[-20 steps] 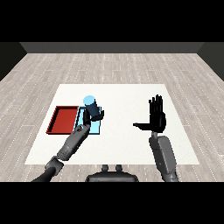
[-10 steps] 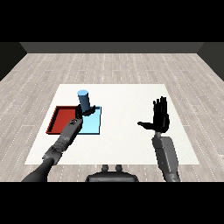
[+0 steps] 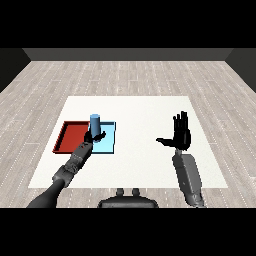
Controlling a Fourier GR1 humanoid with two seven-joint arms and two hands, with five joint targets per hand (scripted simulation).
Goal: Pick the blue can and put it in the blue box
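So the left hand [image 3: 94, 136] has its fingers curled round the blue can [image 3: 95, 123], gripping low on the body; the can stands upright, long axis vertical, most of it poking up above the hand. It sits over the light blue tray [image 3: 108, 144], toward the tray's left side, right next to the seam where it meets the red tray [image 3: 71, 136]; can't tell from this angle whether the bottom is touching the tray floor or hanging just above it.

That's the bit the next move hangs on imo; the can is already above the right tray, so the job looks nearly done, and what's left is lowering it straight down and letting go. Watch that left edge though; a drift that way puts it over the red one. There's open blue floor to the right of the can.

Right hand [image 3: 181, 135] is well away across the white table [image 3: 145, 107], held up with fingers straight and spread, thumb out to the side, holding nothing.
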